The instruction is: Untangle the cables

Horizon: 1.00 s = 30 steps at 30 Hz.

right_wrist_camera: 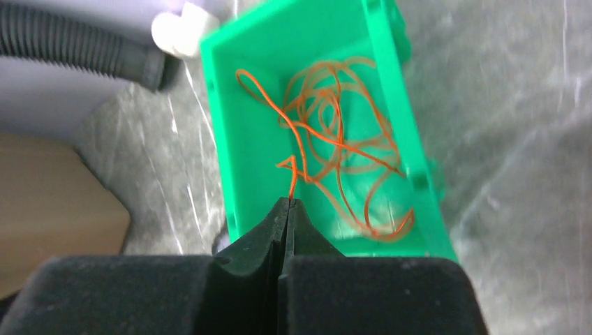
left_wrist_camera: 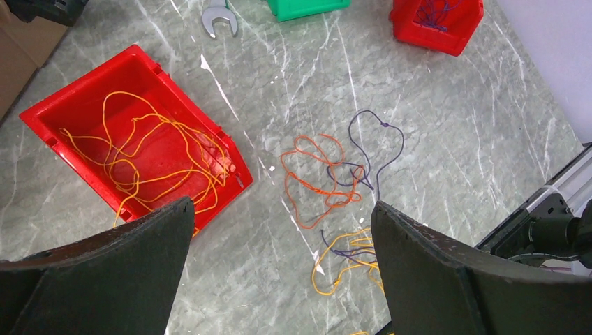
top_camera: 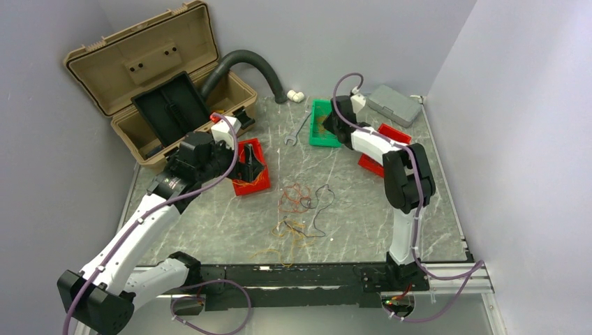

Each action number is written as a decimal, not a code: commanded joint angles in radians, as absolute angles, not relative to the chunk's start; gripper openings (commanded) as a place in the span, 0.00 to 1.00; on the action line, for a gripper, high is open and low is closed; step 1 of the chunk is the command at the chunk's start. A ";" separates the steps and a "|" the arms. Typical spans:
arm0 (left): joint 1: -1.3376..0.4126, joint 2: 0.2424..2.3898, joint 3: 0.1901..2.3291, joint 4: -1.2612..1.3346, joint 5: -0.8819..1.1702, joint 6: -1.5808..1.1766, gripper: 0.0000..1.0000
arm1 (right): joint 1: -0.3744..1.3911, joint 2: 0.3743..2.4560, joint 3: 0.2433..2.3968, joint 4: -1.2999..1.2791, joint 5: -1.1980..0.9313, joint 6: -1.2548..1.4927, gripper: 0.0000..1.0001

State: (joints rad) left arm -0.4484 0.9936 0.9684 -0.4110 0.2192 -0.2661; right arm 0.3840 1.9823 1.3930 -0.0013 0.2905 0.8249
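Loose cables (top_camera: 301,209) lie mid-table: an orange loop (left_wrist_camera: 317,180), a dark purple strand (left_wrist_camera: 377,150) and yellow strands (left_wrist_camera: 349,258). Yellow-orange wires (left_wrist_camera: 150,157) fill a red bin (left_wrist_camera: 77,105). My left gripper (left_wrist_camera: 283,223) is open and empty, held above the table beside that red bin (top_camera: 241,187). My right gripper (right_wrist_camera: 288,202) is shut on an orange wire (right_wrist_camera: 297,157) that leads into a coil of orange wires (right_wrist_camera: 342,139) in the green bin (right_wrist_camera: 237,91), also seen in the top view (top_camera: 315,139).
An open tan toolbox (top_camera: 153,91) and a dark corrugated hose (top_camera: 255,63) stand at the back left. A wrench (top_camera: 299,131) lies by the green bin. A second red bin (left_wrist_camera: 436,24) and a grey case (top_camera: 394,105) sit at the back right.
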 commanded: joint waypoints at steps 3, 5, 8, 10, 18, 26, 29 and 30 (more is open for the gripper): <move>-0.451 0.970 0.987 -0.406 0.211 -0.251 0.99 | 0.331 2.105 1.559 0.048 0.129 0.684 0.00; -0.451 0.974 0.989 -0.406 0.210 -0.252 0.99 | 0.330 2.155 1.615 0.024 0.122 0.657 0.00; -0.450 0.981 0.995 -0.411 0.215 -0.249 0.99 | 0.328 2.211 1.665 0.003 0.104 0.637 0.00; -0.450 0.986 0.998 -0.414 0.216 -0.248 0.99 | 0.330 2.215 1.657 0.012 0.083 0.631 0.00; -0.452 1.035 0.991 -0.411 0.269 -0.251 0.99 | 0.331 2.096 1.594 0.032 0.072 0.593 0.27; -0.454 1.095 0.920 -0.320 0.409 -0.323 0.99 | 0.337 1.863 1.477 0.004 0.075 0.519 0.48; -0.475 1.120 0.882 -0.275 0.400 -0.357 0.99 | 0.340 1.743 1.378 0.003 0.036 0.517 0.63; -0.485 1.132 0.873 -0.255 0.396 -0.373 0.99 | 0.343 1.704 1.338 0.003 0.029 0.520 0.72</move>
State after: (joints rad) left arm -0.4561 1.0996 0.9085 -0.3561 0.3523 -0.3107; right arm 0.3355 1.8587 1.4448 -0.0059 0.0681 0.5468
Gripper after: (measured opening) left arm 0.988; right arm 0.601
